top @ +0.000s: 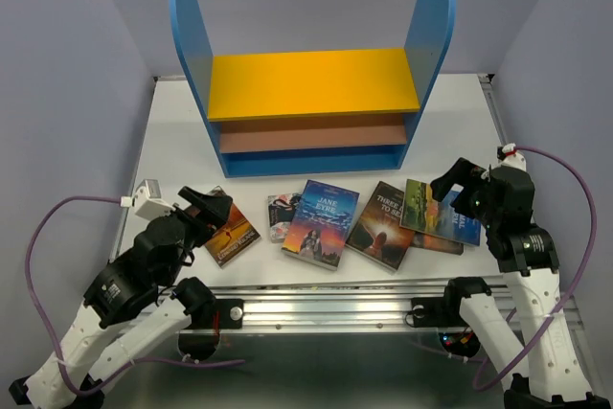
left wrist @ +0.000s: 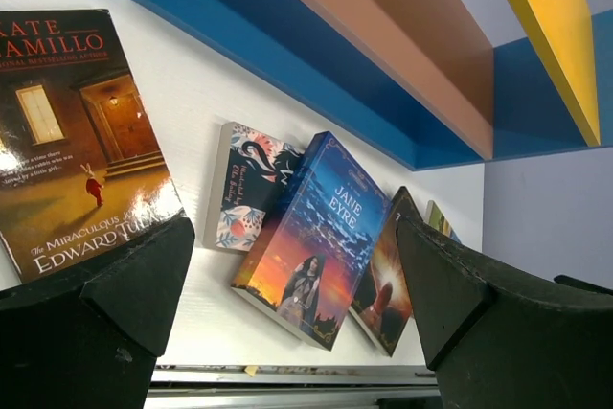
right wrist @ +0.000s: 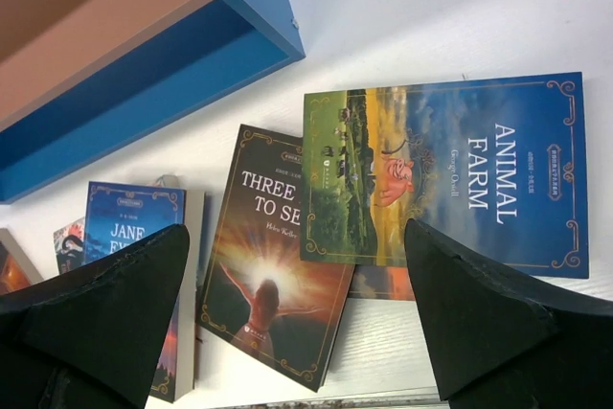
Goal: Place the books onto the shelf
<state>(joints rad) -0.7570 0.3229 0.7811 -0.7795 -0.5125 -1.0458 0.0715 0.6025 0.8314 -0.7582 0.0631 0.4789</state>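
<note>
The shelf stands upper centre in the top view. The books lie flat in a row below it on the white table. The left gripper (lower left) and the right gripper at right hover spread wide, holding nothing. The wrist views give legible titles: Jane Eyre, and Animal Farm overlapping a dark brown book.

I see the blue-sided wooden shelf standing at the back of the white table. The picture-covered paperback books lie in a row before it, with the blue Animal Farm paperback at the right, resting on its neighbours.
</note>
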